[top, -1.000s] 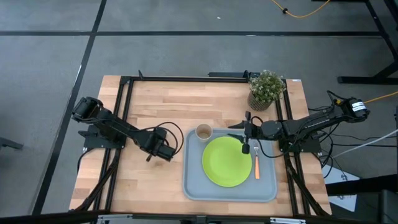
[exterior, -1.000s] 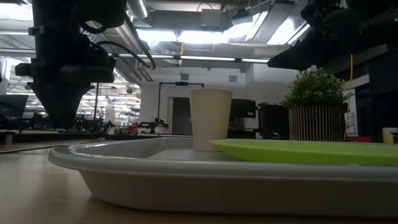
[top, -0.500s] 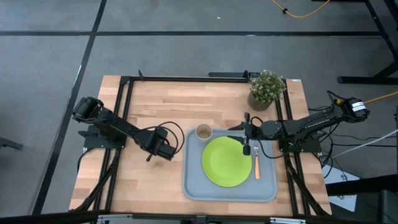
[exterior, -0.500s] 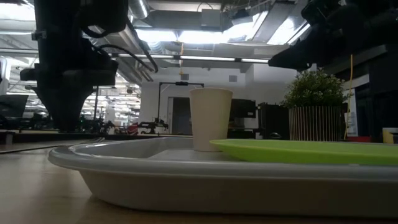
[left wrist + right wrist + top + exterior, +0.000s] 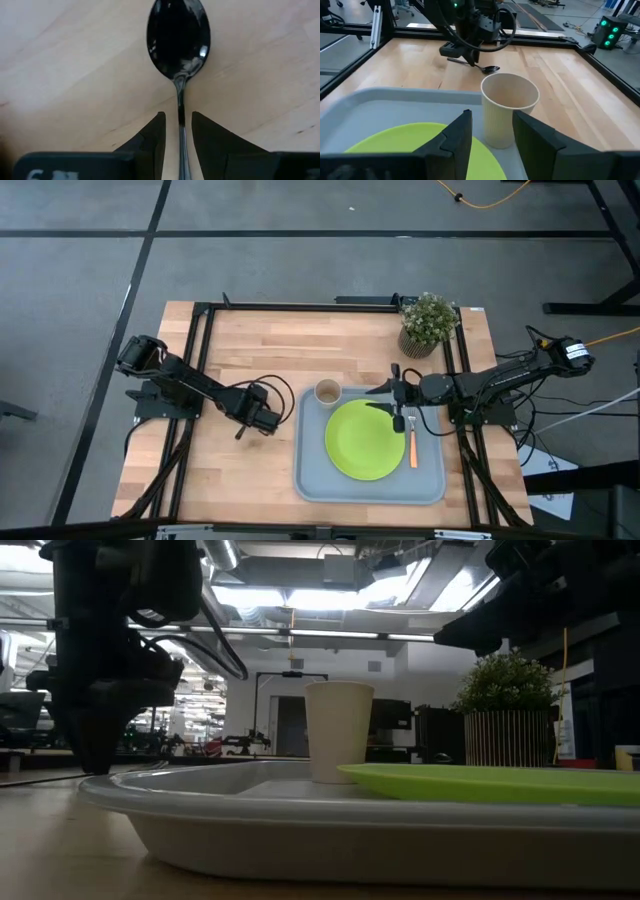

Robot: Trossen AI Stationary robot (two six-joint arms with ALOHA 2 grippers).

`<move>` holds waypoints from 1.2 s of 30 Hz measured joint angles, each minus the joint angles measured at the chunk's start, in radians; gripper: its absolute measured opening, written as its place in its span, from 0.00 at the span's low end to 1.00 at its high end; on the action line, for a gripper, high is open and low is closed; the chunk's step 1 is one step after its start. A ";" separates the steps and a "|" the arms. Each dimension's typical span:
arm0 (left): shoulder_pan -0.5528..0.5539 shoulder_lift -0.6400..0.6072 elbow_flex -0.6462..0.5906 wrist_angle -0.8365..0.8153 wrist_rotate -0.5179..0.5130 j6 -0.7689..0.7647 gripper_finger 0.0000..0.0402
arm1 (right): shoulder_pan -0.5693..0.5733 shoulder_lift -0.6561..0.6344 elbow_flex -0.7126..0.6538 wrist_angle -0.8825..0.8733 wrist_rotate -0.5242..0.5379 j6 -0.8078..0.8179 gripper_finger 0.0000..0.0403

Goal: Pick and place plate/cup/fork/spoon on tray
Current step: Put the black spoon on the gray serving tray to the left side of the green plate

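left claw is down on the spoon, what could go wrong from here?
1. The left claw straddles the thin spoon handle lying flat on the table; the fingers may close and slip off it.
2. The cup stands in the tray corner nearest the spoon, so a low carry might knock it.
3. The right claw hangs over the plate, crowding the drop zone.

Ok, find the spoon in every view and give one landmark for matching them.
High view: hidden under the left gripper, left of the tray.
Low view: not visible.
Left wrist view: spoon on bare wood, its handle running between the fingers.
Right wrist view: on the wood beyond the cup, bowl poking out from the left gripper.
Shared landmark: the left gripper over it.
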 joint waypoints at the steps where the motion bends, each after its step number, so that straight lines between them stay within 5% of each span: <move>1: 0.000 0.000 0.000 0.000 -0.003 0.000 0.22 | 0.000 0.000 0.000 0.000 0.000 0.000 0.36; 14: 0.002 -0.016 -0.101 0.142 0.052 0.019 0.22 | 0.000 0.000 0.000 -0.005 0.001 0.041 0.36; 23: 0.005 -0.012 -0.041 0.105 0.057 0.010 0.03 | 0.002 -0.003 0.001 0.002 0.001 0.056 0.36; 36: -0.028 -0.011 0.083 0.100 0.015 -0.092 0.01 | 0.154 -0.215 0.001 -0.096 -0.050 0.082 0.36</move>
